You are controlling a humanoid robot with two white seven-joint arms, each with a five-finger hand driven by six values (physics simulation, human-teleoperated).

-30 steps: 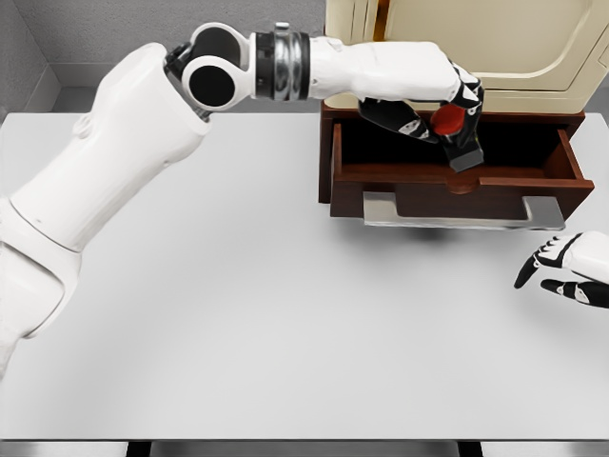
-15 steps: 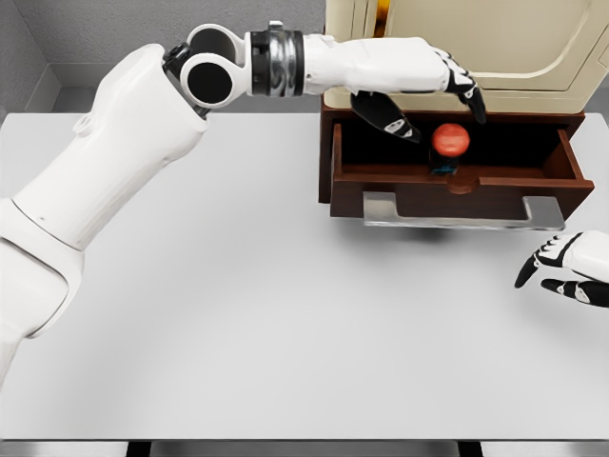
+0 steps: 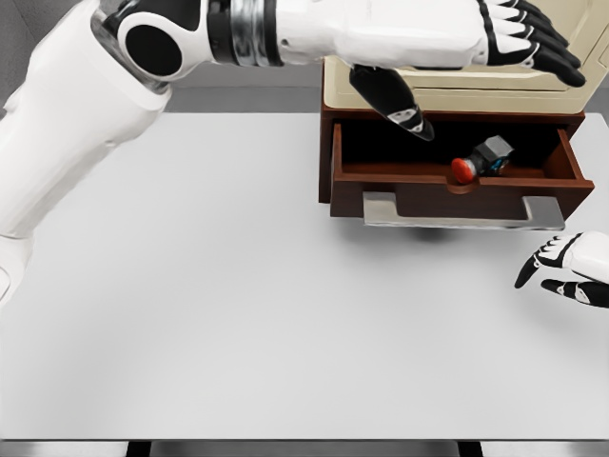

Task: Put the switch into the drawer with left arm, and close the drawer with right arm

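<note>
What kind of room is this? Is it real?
Probably not real: it looks like a computer-simulated test bench. A plain white table holds only a cream cabinet with a small brown wooden drawer, open, with a red-knobbed switch inside, and a smooth white robot left hand above it.

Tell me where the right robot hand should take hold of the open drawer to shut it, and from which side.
Best bet is the grey handle across the drawer front, or the wooden front panel itself. Come from the table side and push toward the cabinet: the handle juts out facing the robot. The right robot hand waits open on that side. The switch lies inside, its red knob up on the front rim.
</note>
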